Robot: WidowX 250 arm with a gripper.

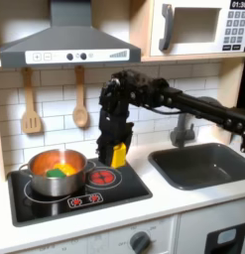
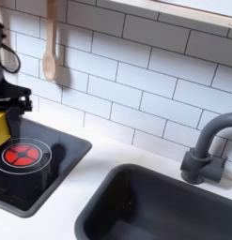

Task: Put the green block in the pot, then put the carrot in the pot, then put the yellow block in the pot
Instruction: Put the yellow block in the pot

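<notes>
The pot [image 1: 54,171] is seen near the front of the first exterior view, standing on the left burner of the black cooktop [image 1: 79,203], and inside it an orange carrot [image 1: 47,165] and a green block [image 1: 59,173] are lying close together. Just to the right of the pot, in the first exterior view, a red burner ring [image 1: 102,178] is marked on the cooktop. Above this ring the yellow block [image 1: 118,154] is held off the surface by the gripper [image 1: 117,146], whose jaws are clenched on its upper part. In the second exterior view the yellow block [image 2: 1,127] is found at the left edge, over the red burner ring [image 2: 22,154]. Farther right, a dark sink [image 1: 198,164] is set in the table [image 1: 183,203], with a grey faucet [image 2: 204,145] behind it. On the tiled wall at the back, wooden utensils [image 1: 80,99] are hung under the hood [image 1: 66,42].
</notes>
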